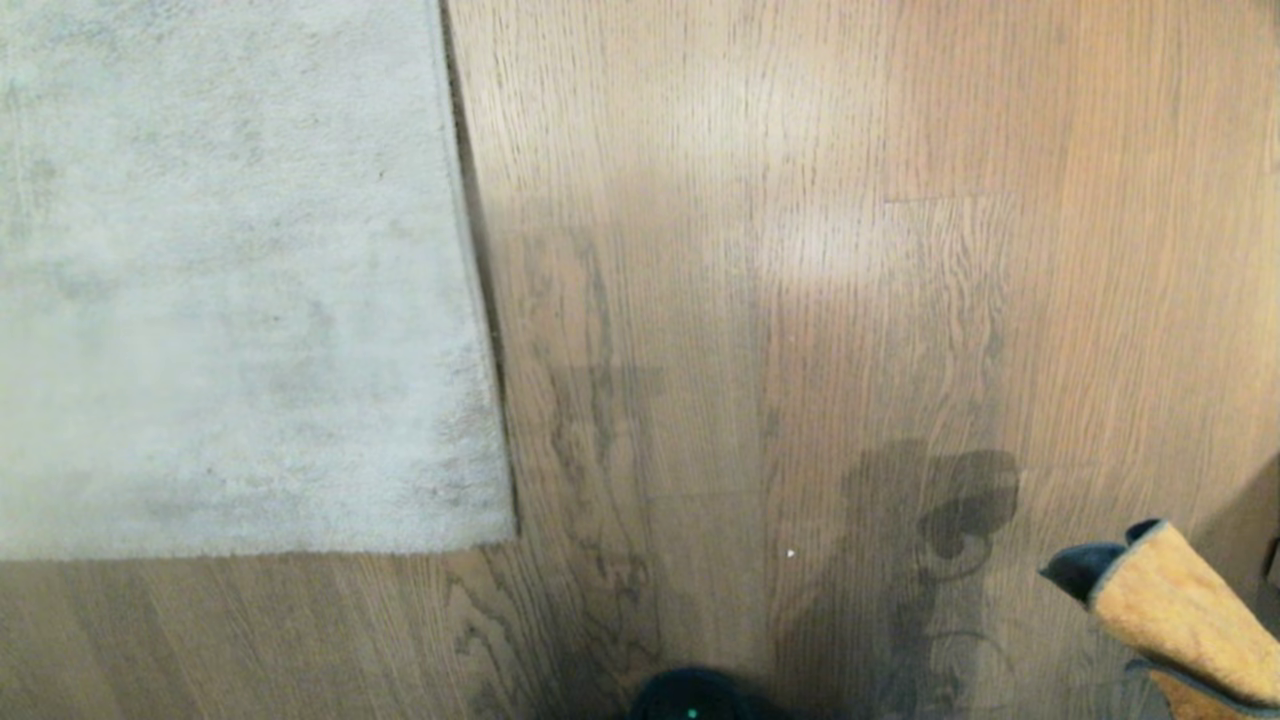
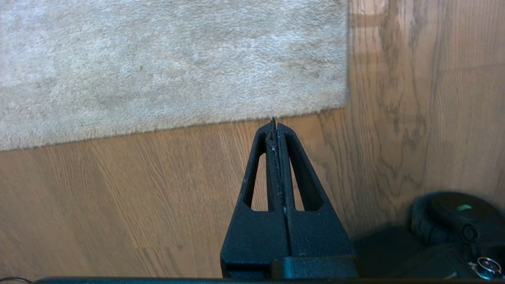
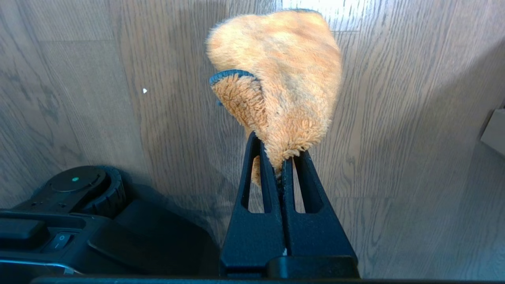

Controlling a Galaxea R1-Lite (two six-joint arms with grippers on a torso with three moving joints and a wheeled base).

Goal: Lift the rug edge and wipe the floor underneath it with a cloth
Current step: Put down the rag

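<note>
We're at the starting line here. The right hand [image 3: 282, 165] has its fingers pinched tight on the cloth [image 3: 282, 75], which stands fluffy and orange straight out beyond the fingertips, its blue trim curling at one fold. The left hand [image 2: 276, 126] is pressed fully closed on nothing at all, and just ahead of its tip lies the rug edge [image 2: 236, 118], flat on the floor [image 2: 118, 189], the corner of the rug [image 2: 345, 103] a little off to the side.

Nothing is lifted yet, so by my reading the step in hand is the approach: cloth secured, rug not touched. The next move looks like the left hand's job. It would need to part its fingers, go down to that border and get a finger under the pile so the edge comes up; only then can the right hand bring the cloth across and sweep underneath.

The head view gives the layout: the rug [image 1: 220, 280] on the left-hand side, bare planks in the middle, and just a corner of the cloth [image 1: 1170, 600] peeking in low on the right, with neither hand in shot. Only the wrist views show the grips, and only the left one shows how close the rug edge sits to that hand.
</note>
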